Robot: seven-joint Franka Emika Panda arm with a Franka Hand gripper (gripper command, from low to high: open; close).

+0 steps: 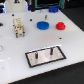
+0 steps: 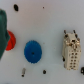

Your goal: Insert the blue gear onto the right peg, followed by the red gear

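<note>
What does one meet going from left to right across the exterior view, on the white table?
Beige connector part → grey plate with its two pegs, lying nearer the camera → blue gear → red gear.

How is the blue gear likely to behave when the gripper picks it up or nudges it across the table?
The blue gear looks like a flat, solid disc, so it is probably stiff and unlikely to tip. Lying flat on the smooth white table, it would likely slide rather than roll when pushed. Its low profile probably leaves little edge to grip.
</note>
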